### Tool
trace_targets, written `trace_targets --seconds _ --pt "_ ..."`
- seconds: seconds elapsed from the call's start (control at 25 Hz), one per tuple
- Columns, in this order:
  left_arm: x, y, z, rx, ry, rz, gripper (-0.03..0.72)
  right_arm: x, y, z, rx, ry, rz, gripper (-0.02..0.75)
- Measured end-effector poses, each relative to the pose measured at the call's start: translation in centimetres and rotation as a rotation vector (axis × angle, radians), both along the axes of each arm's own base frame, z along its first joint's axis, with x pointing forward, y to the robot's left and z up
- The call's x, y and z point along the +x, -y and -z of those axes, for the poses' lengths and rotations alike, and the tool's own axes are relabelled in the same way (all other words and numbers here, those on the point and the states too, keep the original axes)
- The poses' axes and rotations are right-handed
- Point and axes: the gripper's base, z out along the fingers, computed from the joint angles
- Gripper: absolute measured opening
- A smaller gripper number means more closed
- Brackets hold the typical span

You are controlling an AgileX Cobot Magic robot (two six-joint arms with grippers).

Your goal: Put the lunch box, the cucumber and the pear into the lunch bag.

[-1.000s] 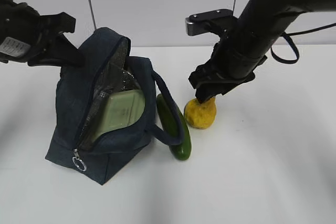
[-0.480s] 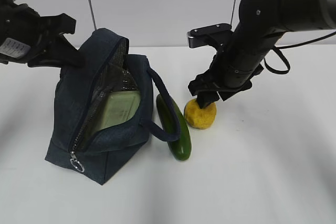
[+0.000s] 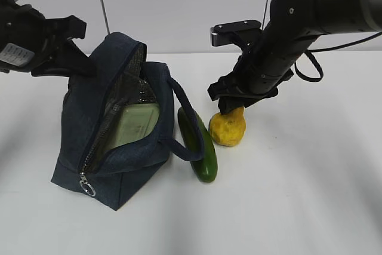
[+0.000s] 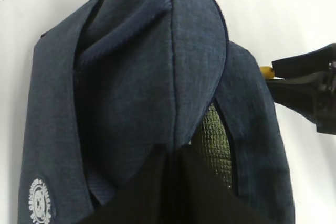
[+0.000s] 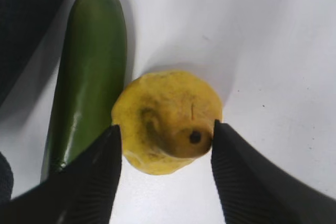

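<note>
One of three items is seen packed: the lunch box [image 3: 134, 126], its pale green lid showing through the unzipped mouth, is lodged inside the lunch bag [image 3: 113, 141], which stands on the white table [image 3: 298, 195]. The cucumber [image 3: 198, 144] is left lying on the table just beside the bag, partly under one looped handle, and the pear [image 3: 228, 128] is standing just beside the cucumber's far end; both remain to be loaded.

The bag's raised back edge is pinched by the left gripper [image 3: 71, 55], its fingers pressed together on the fabric so that the opening is held up. In the left wrist view the dark cloth is seen bunched directly above the closed fingers.

The right gripper [image 5: 165, 174] is shown spread around the pear, one finger to each side. The right finger appears to be touching the narrow top, while a slim gap is seen at the left finger, so no firm grasp can be confirmed.

Compared with a second earlier, the right arm is angled further toward the bag, the pear is tilted slightly and more of it is exposed below the fingers. The bag's flap over the box and the ring pull are seen almost unchanged.
</note>
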Motion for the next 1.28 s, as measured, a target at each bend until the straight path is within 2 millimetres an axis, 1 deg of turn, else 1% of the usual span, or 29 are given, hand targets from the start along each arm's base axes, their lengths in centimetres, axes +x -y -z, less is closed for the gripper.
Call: trace_targets --seconds 0.24,0.28,0.44,0.52,0.88,1.0,1.28 --pt "0.0 0.0 0.0 0.000 -0.001 0.001 0.003 0.6 -0.3 1.1 -0.012 -0.032 -0.002 0.421" --pt "0.0 0.0 0.0 0.000 -0.001 0.001 0.003 0.7 -0.3 1.1 -0.012 -0.034 -0.003 0.406" --pt "0.0 0.0 0.0 0.000 -0.001 0.001 0.003 0.9 -0.4 0.5 -0.010 -0.033 -0.006 0.283" --pt "0.0 0.0 0.0 0.001 -0.001 0.001 0.003 0.9 -0.4 0.4 -0.012 -0.037 -0.007 0.254" --pt "0.0 0.0 0.0 0.002 -0.001 0.001 0.003 0.8 -0.4 0.5 -0.018 -0.056 -0.009 0.244" --pt "0.0 0.0 0.0 0.002 -0.001 0.001 0.003 0.6 -0.3 0.0 -0.023 -0.052 -0.013 0.244" --pt "0.0 0.0 0.0 0.001 -0.001 0.002 0.003 -0.2 0.2 -3.5 -0.016 0.019 -0.022 0.243"
